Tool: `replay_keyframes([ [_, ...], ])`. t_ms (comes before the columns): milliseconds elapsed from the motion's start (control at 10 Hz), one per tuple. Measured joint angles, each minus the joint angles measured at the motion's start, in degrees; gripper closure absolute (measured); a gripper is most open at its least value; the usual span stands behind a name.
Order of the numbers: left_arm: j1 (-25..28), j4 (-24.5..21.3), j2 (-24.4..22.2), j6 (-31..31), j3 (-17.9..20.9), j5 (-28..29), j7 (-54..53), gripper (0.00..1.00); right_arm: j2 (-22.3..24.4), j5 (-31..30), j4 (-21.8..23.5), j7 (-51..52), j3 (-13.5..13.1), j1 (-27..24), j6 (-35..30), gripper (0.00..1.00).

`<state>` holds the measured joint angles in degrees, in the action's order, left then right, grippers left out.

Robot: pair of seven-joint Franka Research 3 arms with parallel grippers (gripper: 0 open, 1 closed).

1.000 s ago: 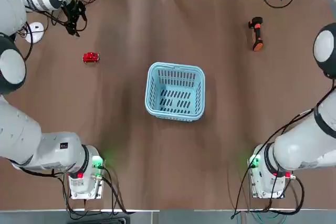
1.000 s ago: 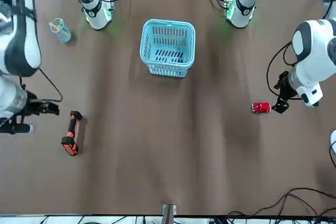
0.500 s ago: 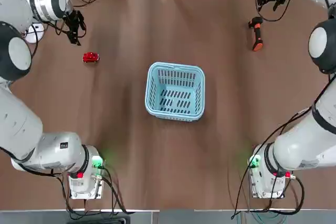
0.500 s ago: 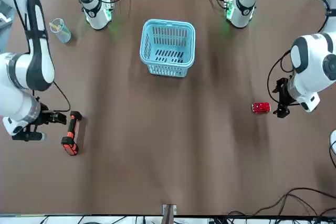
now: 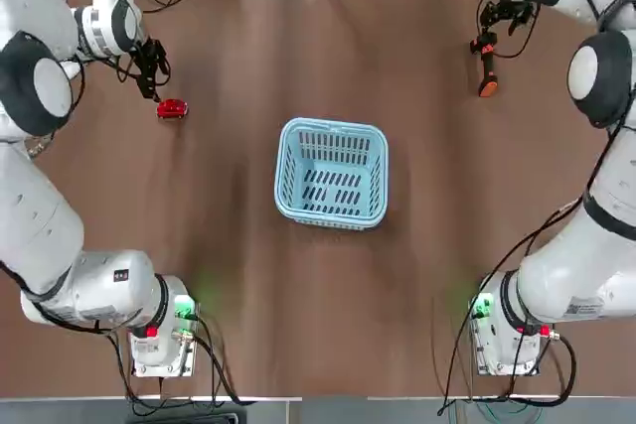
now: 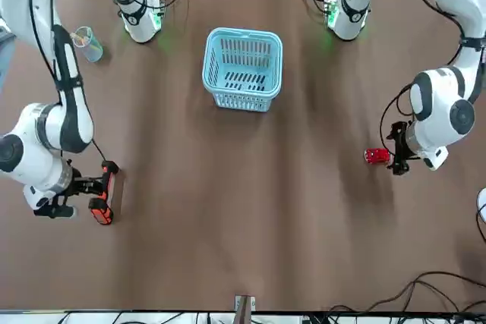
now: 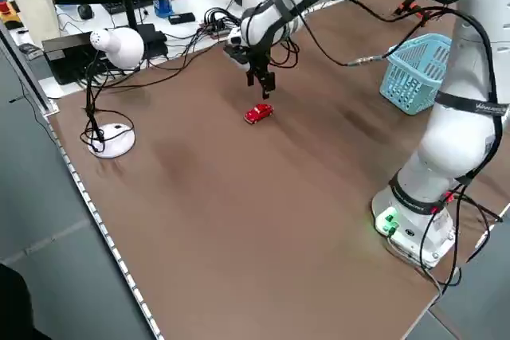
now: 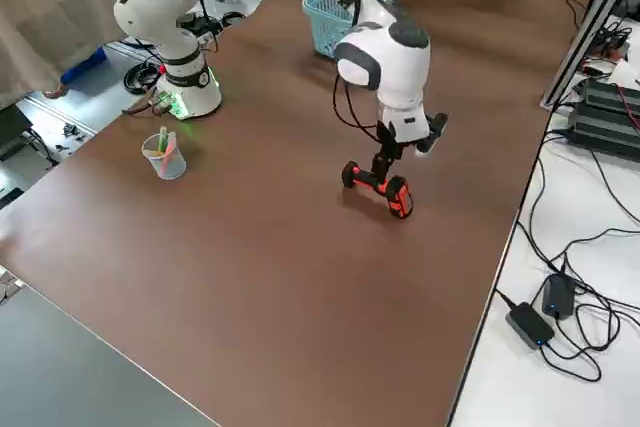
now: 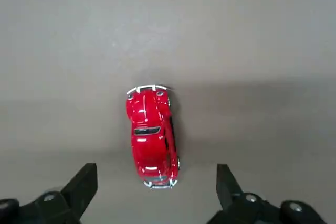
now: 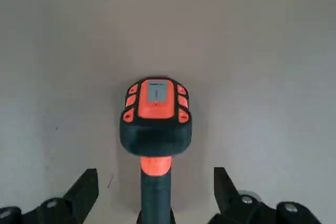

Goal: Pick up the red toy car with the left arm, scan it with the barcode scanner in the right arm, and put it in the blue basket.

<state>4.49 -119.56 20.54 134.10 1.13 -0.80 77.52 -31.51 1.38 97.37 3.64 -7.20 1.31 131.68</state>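
Closer now: black two-finger left gripper (image 9: pixel 156 192), spread wide, above glossy red toy car (image 9: pixel 153 136), far left; black right gripper (image 10: pixel 156 195), parted, over black-orange scanner (image 10: pixel 156 114), far right, screen text unreadable. Open brown table (image 5: pixel 328 315) surrounds light-blue plastic basket (image 5: pixel 332 174).

So from the top view, the blue basket (image 5: pixel 332 174) is sitting pretty much mid-table, and the little red toy car (image 5: pixel 172 108) is off to its left, up toward the far side. The left gripper (image 5: pixel 156 96) is right by the car, fingers apart. Over on the far right part of the table, the right gripper (image 5: pixel 485 35) is open over one end of the barcode scanner (image 5: pixel 488 70), orange tip pointing back toward the robot
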Motion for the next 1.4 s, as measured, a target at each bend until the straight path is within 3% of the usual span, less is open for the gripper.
replay_keyframes([
  [400,0.08,-3.18,2.85,6.31,0.06,0.0,0.0,0.0,-1.43,0.0,6.31,0.0,0.14,0.03,9.05,0.03],
  [800,0.73,-6.55,2.84,11.23,0.58,0.0,0.0,0.0,-1.43,0.0,8.63,0.01,0.34,0.29,10.44,0.1],
  [900,0.76,-6.58,2.84,11.55,0.89,0.0,0.0,0.0,-1.42,0.0,8.63,0.01,0.34,0.31,10.43,0.16],
  [1000,0.8,-6.61,2.84,11.97,1.17,0.0,0.0,0.0,-1.41,0.0,8.63,0.01,0.34,0.32,10.43,0.34],
  [1100,0.94,-6.69,2.88,12.31,1.37,0.0,0.0,0.0,-1.39,0.0,8.63,0.0,0.34,0.32,10.43,0.43],
  [1400,1.26,-6.96,3.83,14.15,1.39,-0.01,0.0,0.03,-1.33,0.0,8.63,-0.03,0.32,0.31,10.35,0.56],
])
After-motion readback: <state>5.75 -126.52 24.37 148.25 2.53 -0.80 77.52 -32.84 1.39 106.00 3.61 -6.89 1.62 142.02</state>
